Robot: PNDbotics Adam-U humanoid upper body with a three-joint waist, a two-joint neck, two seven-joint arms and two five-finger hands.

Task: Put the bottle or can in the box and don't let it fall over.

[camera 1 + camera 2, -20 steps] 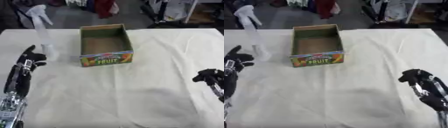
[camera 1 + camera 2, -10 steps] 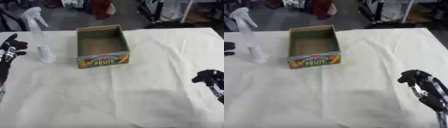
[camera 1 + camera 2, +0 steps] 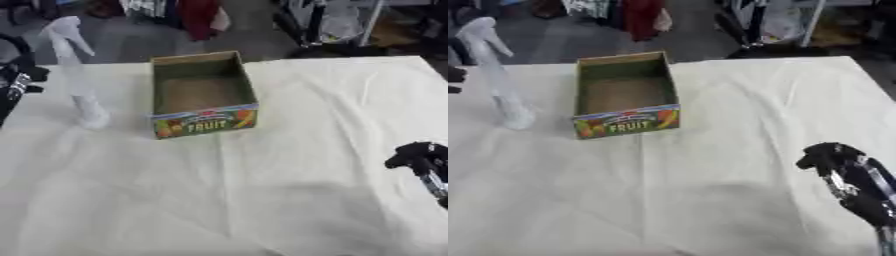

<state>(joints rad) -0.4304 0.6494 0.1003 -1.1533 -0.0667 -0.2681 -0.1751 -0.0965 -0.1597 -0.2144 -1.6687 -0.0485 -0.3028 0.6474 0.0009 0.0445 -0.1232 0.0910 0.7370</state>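
A clear white spray bottle (image 3: pixel 77 82) stands upright on the cloth, left of the box and a small gap away from it. The open cardboard box (image 3: pixel 202 92) with a "FRUIT" label on its front holds nothing. My left hand (image 3: pixel 17 76) shows at the left edge, level with the bottle's middle and apart from it; its fingers look relaxed and hold nothing. At the lower right edge my right hand (image 3: pixel 831 155) rests far from the box, fingers loosely bent and holding nothing.
A cream cloth (image 3: pixel 262 190) with soft creases covers the table. Beyond the far edge are dark floor, hanging clothes (image 3: pixel 197 15) and stands.
My left hand has drawn back to the left, away from the bottle, and now shows only at the edge. The view has shifted a little. The bottle, box and right hand stay put.
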